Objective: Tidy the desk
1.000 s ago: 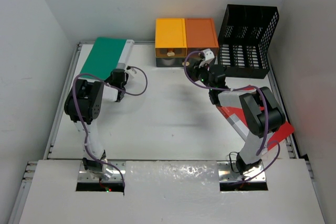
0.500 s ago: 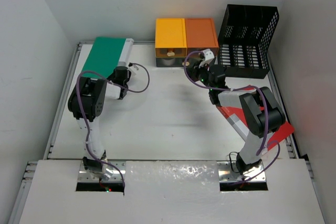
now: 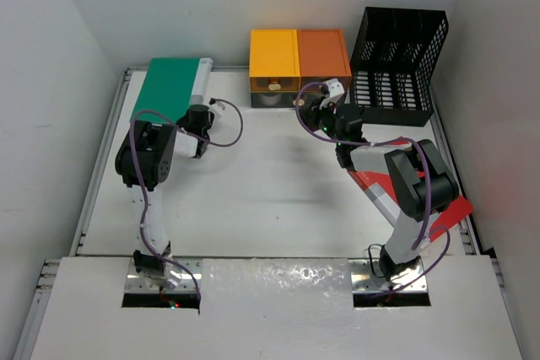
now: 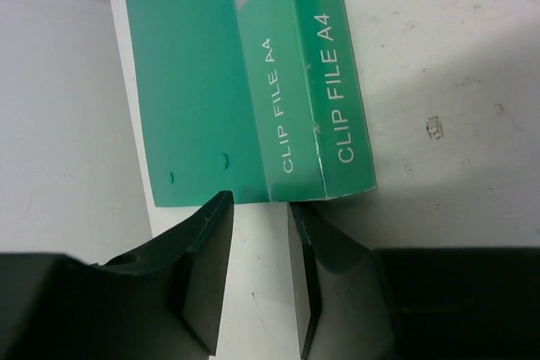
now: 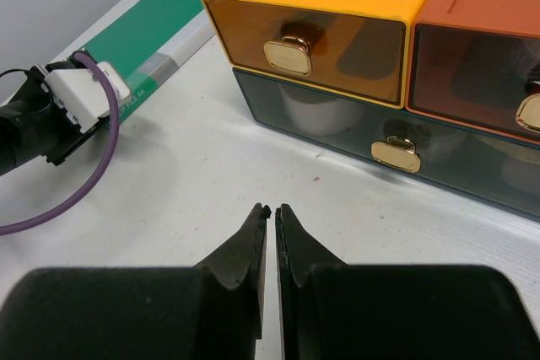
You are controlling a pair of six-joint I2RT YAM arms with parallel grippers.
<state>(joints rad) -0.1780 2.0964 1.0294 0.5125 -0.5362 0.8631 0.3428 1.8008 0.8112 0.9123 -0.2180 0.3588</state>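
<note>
From here the surface [image 3: 253, 200] fills the whole workspace in front of both arm bases, with rails along its left and right edges. A green clip file [image 4: 194, 82] lies flat in the far-left corner. A drawer unit [image 5: 312, 31] and a black mesh basket [image 3: 396, 56] stand along the far edge, and a red folder [image 3: 451, 208] lies at the right edge under the right arm.

I judge the step in hand to be dealing with the clip file, either squaring it into its corner or taking hold of it. My left end effector [image 4: 260, 204] has its fingers parted by a narrow gap with nothing between them. Its tips are just short of the file's near end, in line with where the cover meets the spine. The next move calls for a slow advance along the surface. I would widen the gap first if I mean to pinch the spine, and keep low so the file does not skid against the rail.

My right end effector [image 5: 272, 208] is all but pressed together and empty, raised in front of the drawers.

Compared with a second ago, the left arm has swung toward the far-left corner and moved closer to the file, which looks a little squarer to the far edge. The right arm has not moved.
</note>
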